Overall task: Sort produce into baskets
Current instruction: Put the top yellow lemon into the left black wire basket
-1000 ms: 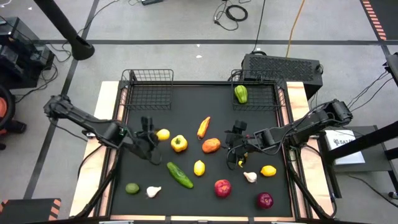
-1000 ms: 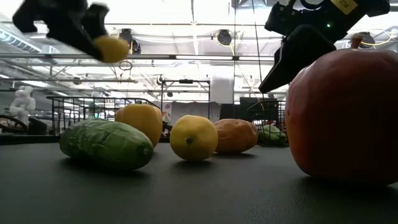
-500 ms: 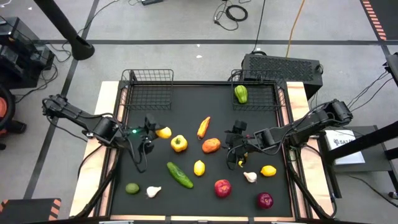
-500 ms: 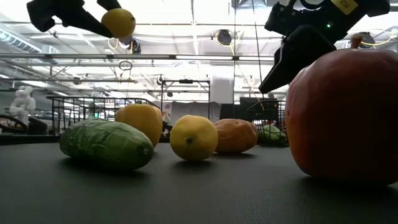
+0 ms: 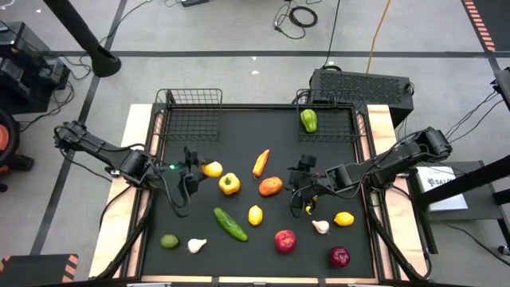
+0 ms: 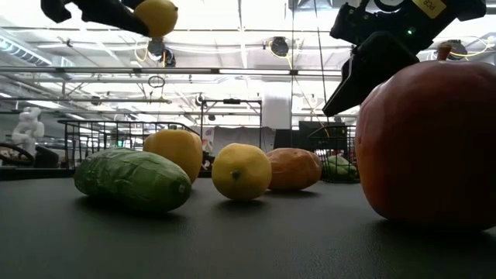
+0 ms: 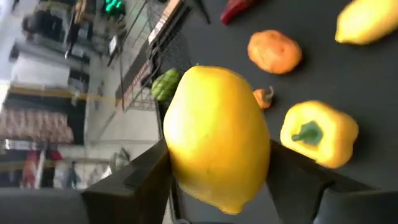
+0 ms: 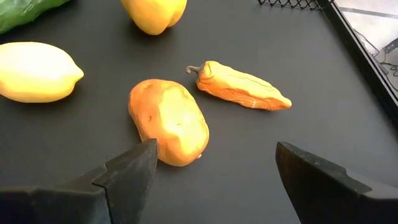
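Both dark fingers of the left gripper (image 7: 217, 180) were clamped on a yellow lemon (image 7: 216, 137), one against each side of it, as the left wrist view showed. From above, that lemon (image 5: 212, 168) hung over the left part of the black table (image 5: 239, 255), just beside the yellow pepper (image 5: 229, 184); the low view showed it lifted clear of the surface, high above the cucumber (image 6: 132, 180).

Across the table, the right gripper (image 5: 301, 183) hovered with its fingers spread wide and nothing between them. In its wrist view, the orange potato-like piece (image 8: 169, 122) lay on the mat just ahead of the gap, with the long orange pepper (image 8: 241, 84) beyond it.

By this reading the step in hand was the carry: one lemon picked, not yet delivered. The left basket (image 5: 191, 127) stood empty at the far left edge of the table, the nearer of the two to the held fruit, while the right basket (image 5: 343, 127) already held a green pepper (image 5: 308, 120). The next move would call for swinging the lemon over the left basket's rim and releasing it inside. Most produce was unsorted: another lemon (image 5: 255, 214), two more reddish fruits, garlic and a lime lay along the near side.
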Robot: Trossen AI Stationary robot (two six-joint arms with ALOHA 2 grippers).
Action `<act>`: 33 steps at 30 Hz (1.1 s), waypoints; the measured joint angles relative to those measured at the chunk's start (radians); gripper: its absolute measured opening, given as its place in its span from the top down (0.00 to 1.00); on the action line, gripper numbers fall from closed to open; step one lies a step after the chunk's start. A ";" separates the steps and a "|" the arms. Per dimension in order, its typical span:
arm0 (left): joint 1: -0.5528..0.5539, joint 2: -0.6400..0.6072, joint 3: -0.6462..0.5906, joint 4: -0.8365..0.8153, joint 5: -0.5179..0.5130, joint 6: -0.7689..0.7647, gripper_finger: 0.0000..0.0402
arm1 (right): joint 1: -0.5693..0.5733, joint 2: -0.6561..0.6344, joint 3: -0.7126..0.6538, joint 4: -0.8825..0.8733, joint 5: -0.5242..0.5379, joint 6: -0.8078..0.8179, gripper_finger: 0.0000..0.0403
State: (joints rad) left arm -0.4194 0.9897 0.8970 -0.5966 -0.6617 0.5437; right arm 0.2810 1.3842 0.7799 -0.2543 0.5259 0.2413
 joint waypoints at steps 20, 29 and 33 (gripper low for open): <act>0.067 0.000 0.000 0.044 -0.550 -0.678 0.44 | 0.000 0.000 0.000 0.002 0.000 0.006 0.21; 0.461 0.000 0.000 0.027 -0.324 -0.581 0.44 | 0.000 0.000 0.000 0.003 0.000 0.002 0.21; 0.667 0.014 -0.003 0.035 -0.120 -0.565 0.44 | 0.000 0.000 0.000 0.003 0.000 0.000 0.21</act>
State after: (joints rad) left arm 0.2478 1.0041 0.8939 -0.5614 -0.7815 -0.0213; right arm 0.2813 1.3842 0.7799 -0.2515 0.5255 0.2418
